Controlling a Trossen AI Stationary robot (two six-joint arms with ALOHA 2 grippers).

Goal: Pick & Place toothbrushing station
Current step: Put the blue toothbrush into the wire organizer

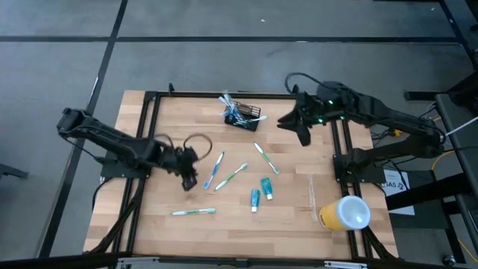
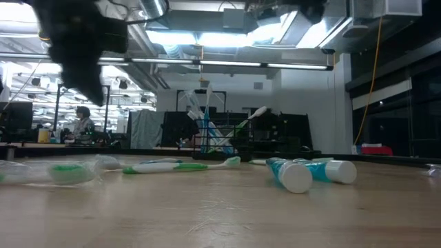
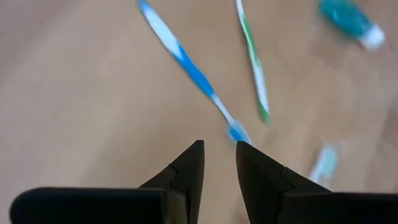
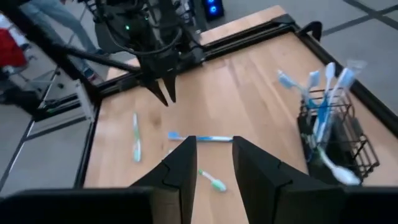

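Left tool over open tabletop.

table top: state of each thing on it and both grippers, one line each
wire-mesh holder: upright, several toothbrushes standing in it
blue toothbrush: lying flat, loose
green toothbrush: lying flat, loose
toothpaste tubes: two, lying flat, capped
yellow cup: upright, white lid on
left gripper: open, empty, above blue toothbrush's end
right gripper: open, empty, raised near holder
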